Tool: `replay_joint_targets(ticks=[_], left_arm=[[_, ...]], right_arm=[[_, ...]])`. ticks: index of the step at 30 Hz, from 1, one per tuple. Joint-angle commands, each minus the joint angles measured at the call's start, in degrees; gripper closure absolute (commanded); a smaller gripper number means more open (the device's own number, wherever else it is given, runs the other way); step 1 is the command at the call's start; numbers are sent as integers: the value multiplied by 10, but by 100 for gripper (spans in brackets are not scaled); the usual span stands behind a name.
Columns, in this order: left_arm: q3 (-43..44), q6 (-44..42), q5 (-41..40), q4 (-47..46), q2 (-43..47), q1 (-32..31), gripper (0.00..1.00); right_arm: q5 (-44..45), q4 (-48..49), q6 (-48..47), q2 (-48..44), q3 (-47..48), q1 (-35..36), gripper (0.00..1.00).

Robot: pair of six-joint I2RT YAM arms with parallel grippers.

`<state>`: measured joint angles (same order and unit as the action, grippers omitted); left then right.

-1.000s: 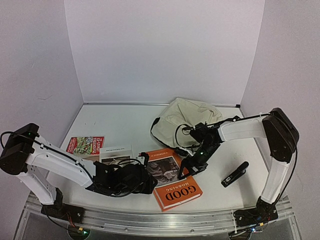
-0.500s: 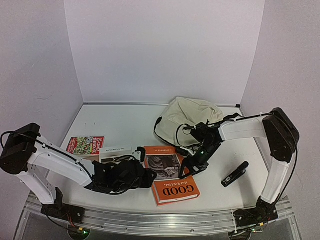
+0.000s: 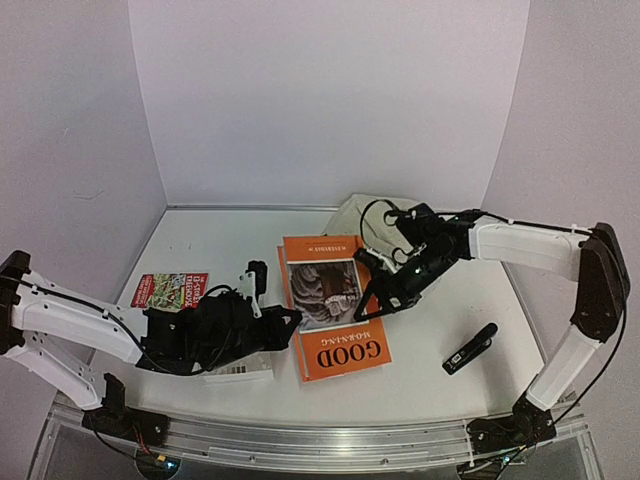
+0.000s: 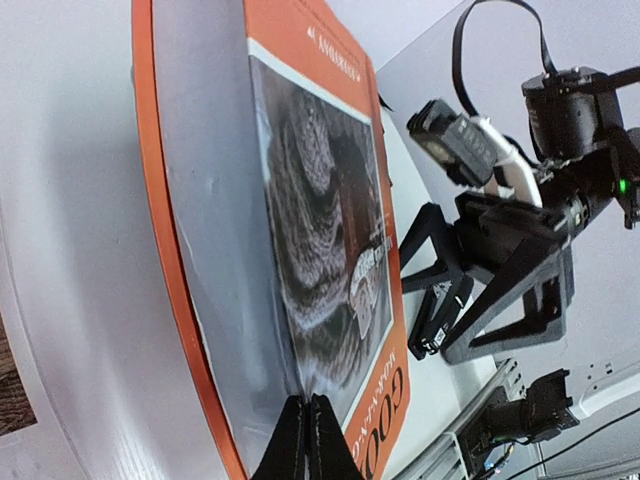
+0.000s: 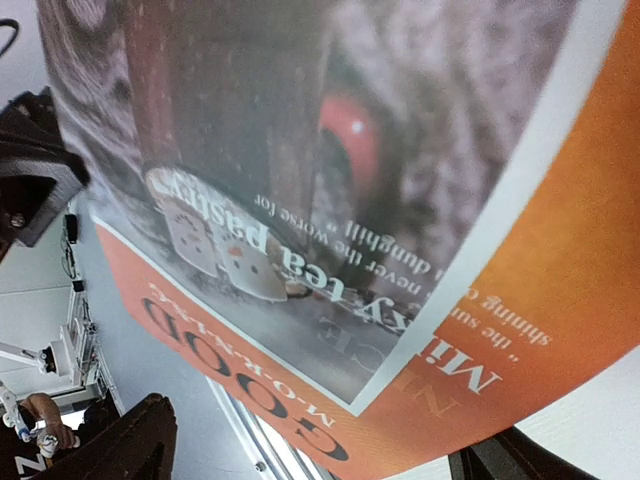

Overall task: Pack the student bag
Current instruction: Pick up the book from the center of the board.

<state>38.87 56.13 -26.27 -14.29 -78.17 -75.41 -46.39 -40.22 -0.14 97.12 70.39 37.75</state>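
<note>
The cream student bag (image 3: 352, 214) lies at the back right, mostly hidden behind my right arm. An orange "GOOD MORNING" book (image 3: 335, 320) is held tilted in the middle. My left gripper (image 3: 293, 318) is shut on its left edge; in the left wrist view the shut fingers (image 4: 306, 432) pinch the lower edge of the book (image 4: 320, 200). My right gripper (image 3: 385, 298) is open at the book's right edge and also shows in the left wrist view (image 4: 470, 300). In the right wrist view the book cover (image 5: 350, 150) fills the frame, with the gripper (image 5: 310, 458) spread wide below it.
A red and green book (image 3: 170, 290) lies at the left. A white booklet (image 3: 242, 370) lies under my left arm near the front. A black handheld device (image 3: 470, 348) lies at the right. The walls close in at the back and both sides.
The orange book has risen and swung toward the back, held by my left gripper. My right arm has moved back and up beside it. The white booklet now shows its front part.
</note>
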Motion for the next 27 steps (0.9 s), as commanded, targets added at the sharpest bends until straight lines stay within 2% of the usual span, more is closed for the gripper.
replay_joint_targets(ticks=[1, 5, 9, 12, 20, 27], left_arm=[[18, -114, 25, 27, 55, -8, 100], [46, -184, 38, 95, 84, -8, 100], [57, -251, 70, 117, 96, -4, 100], [75, -306, 99, 139, 89, -4, 100], [131, -451, 185, 213, 53, -4, 100], [147, -504, 232, 202, 43, 0, 100]], right_arm=[[-50, -16, -18, -56, 86, -56, 4], [-41, -90, -84, -65, 155, -117, 2], [19, -143, -142, -74, 195, -125, 2], [27, -159, -168, -78, 200, -125, 2], [-31, -227, -299, -77, 186, -124, 2], [-72, -307, -379, -67, 182, -94, 2]])
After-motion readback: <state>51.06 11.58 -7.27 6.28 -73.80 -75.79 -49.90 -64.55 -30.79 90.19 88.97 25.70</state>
